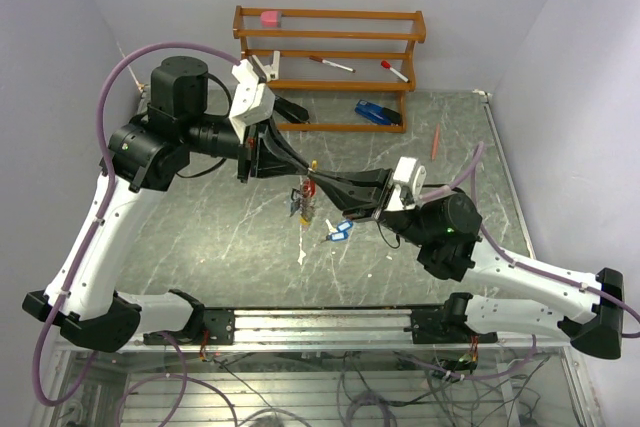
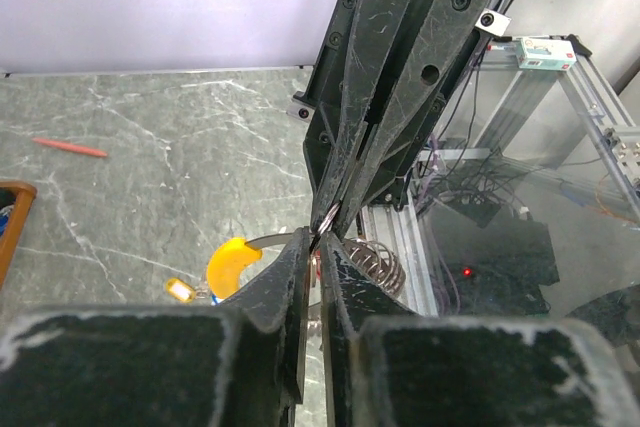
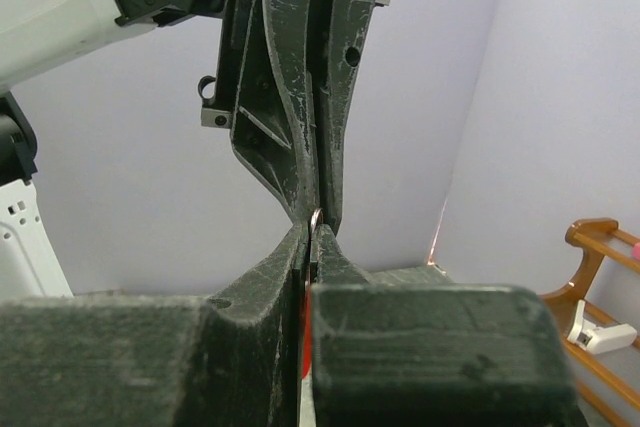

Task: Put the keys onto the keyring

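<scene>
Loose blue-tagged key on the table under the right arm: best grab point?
Probably the blue tag, pinched across its short sides from straight above. It seems to lie flat on the table, and it is the bulkiest part.

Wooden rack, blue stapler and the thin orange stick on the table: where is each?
Brown wooden rack [image 1: 340, 15]: overhead view, top rail.
Blue stapler [image 1: 378, 113]: overhead view, its body.
Thin orange stick [image 1: 436, 142]: overhead view, mid-length.

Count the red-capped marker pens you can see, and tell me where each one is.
2. Both lie on the wooden rack: one marker pen near the shelf's middle, the other toward its right end. The rack's left part is partly covered, so another may be hidden.
</scene>
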